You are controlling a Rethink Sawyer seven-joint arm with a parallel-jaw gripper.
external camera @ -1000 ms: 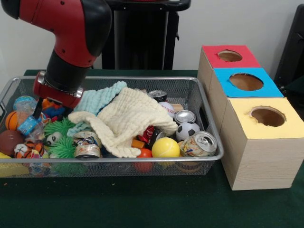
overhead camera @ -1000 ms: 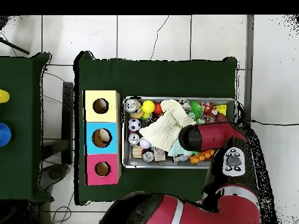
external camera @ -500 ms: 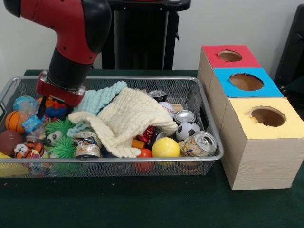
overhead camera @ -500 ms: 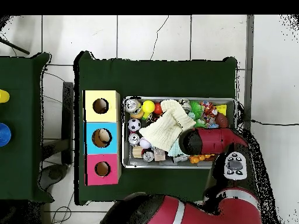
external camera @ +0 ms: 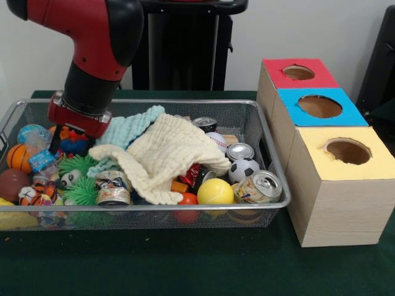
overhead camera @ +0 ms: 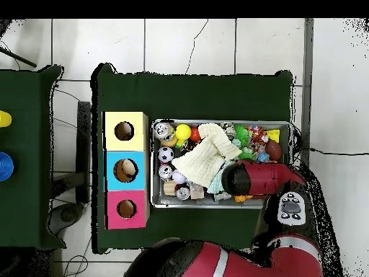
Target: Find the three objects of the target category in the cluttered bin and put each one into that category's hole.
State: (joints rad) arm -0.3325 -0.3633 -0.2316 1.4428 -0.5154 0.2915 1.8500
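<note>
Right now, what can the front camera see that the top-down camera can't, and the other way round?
Only the front view shows the wooden front of the yellow-topped box and the outside of the bin's mesh wall. Only the overhead view shows the tiled floor, a second green table, and something lying inside the blue hole. Both show the cream cloth, the yellow ball and the soccer ball.

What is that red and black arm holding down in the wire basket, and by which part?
It cannot be told. The gripper sits low among the toys at the wire mesh basket's end, and its tips are hidden, so no hold shows.
</note>
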